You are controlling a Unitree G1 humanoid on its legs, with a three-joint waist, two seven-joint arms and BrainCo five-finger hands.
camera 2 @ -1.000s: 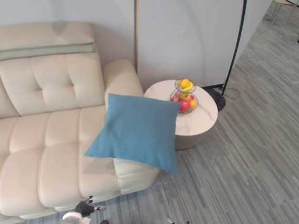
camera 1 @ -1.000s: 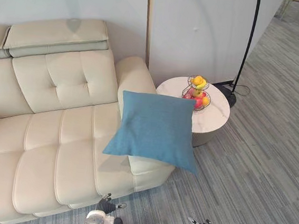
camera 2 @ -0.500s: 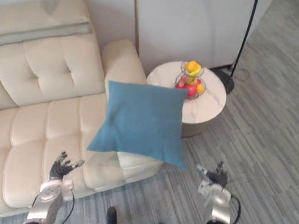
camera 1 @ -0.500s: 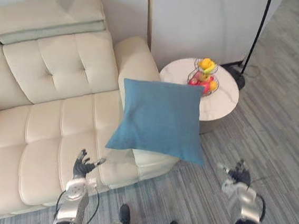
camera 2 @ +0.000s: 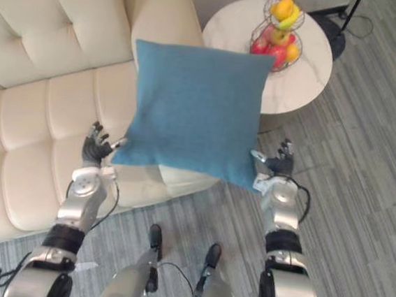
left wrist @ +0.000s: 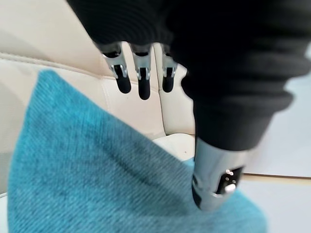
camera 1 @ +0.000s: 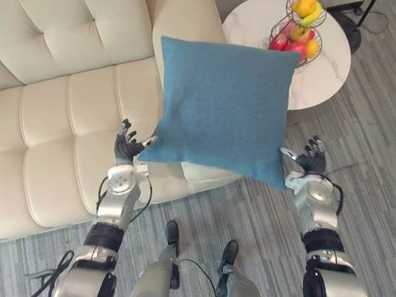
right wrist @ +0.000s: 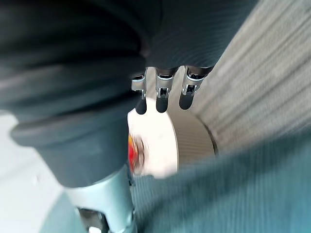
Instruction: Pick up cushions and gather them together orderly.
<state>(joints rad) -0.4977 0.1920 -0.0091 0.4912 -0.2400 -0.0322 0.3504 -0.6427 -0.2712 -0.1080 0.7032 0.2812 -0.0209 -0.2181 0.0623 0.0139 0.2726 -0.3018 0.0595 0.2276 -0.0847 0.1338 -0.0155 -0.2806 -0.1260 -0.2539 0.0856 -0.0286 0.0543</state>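
Nearing cushion (camera 1: 223, 105): left hand (camera 1: 124, 147), right hand (camera 1: 312, 160)

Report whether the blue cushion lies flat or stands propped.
Flat: blue cushion lies across the sofa arm, lower corner hanging free.

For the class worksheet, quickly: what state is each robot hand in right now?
Left hand: open, beside the blue cushion's corner, holding nothing.
Right hand: open, beside the opposite corner, holding nothing.

Pretty bright, even indoor light all over, nothing harsh. The blue cushion (camera 1: 223, 105) drops just a soft shadow on the cream sofa (camera 1: 55, 106) under its near edge. The leather has a mild sheen, and the white round table (camera 1: 328, 77) on the far right looks brightest.
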